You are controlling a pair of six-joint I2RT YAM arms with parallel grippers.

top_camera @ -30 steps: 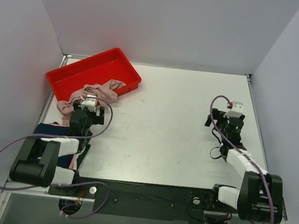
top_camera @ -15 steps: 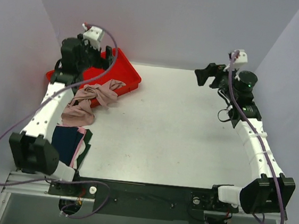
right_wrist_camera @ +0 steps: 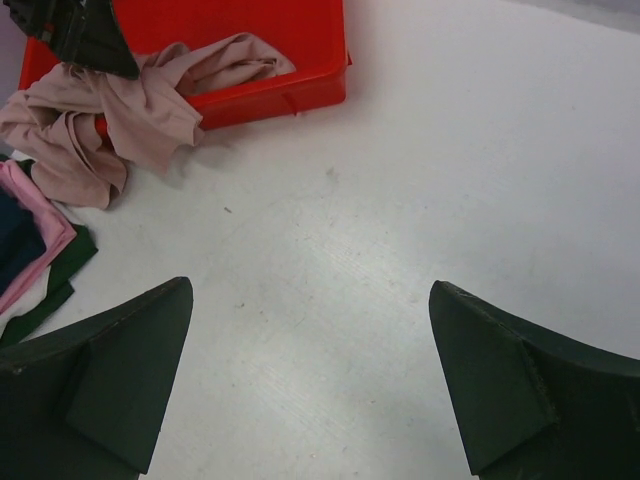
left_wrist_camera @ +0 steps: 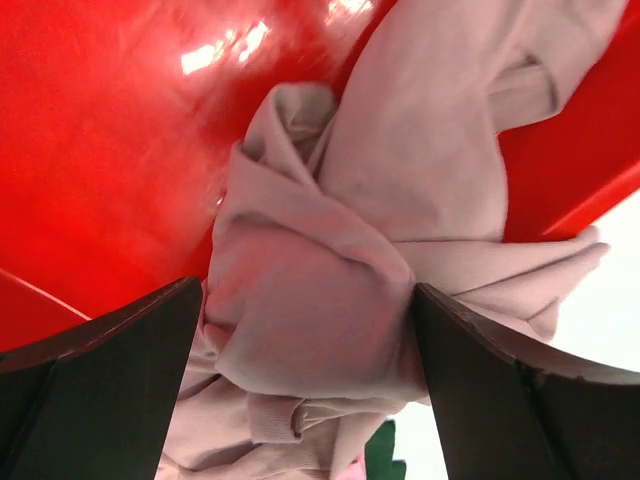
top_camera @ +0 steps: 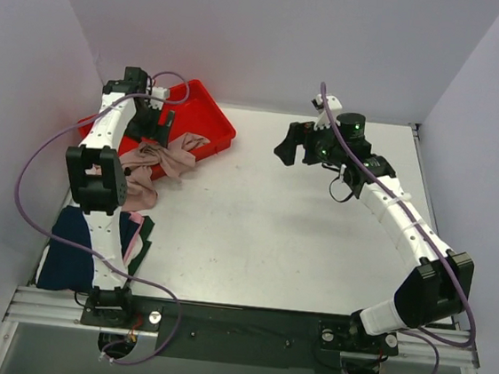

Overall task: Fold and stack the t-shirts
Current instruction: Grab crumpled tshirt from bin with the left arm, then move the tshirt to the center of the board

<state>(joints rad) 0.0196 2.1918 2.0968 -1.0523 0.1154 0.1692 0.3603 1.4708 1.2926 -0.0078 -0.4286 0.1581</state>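
Observation:
The dusty-pink t-shirt [top_camera: 171, 155] lies crumpled, half in the red tray [top_camera: 211, 111] and half spilled over its near rim onto the table. My left gripper [top_camera: 154, 127] hangs over it, open, with a bunched fold of pink cloth [left_wrist_camera: 320, 300] between its two fingers [left_wrist_camera: 120, 350]. The navy t-shirt [top_camera: 67, 262] lies folded at the near left corner. My right gripper [top_camera: 287, 148] is open above bare table at the back middle, nothing between its fingers [right_wrist_camera: 120, 370]; its view shows the pink shirt [right_wrist_camera: 140, 110] and tray [right_wrist_camera: 300, 40] far left.
Under and beside the navy shirt lie a bright pink cloth [top_camera: 134, 228] and a dark green one [top_camera: 141, 252], also visible as pink cloth [right_wrist_camera: 35, 232] and green cloth [right_wrist_camera: 62, 268]. White walls close in the table [top_camera: 298, 237] on three sides.
The left arm moved a little further back over the pink shirt. The right arm stretched out and swung left across the back. Both grippers stayed open.

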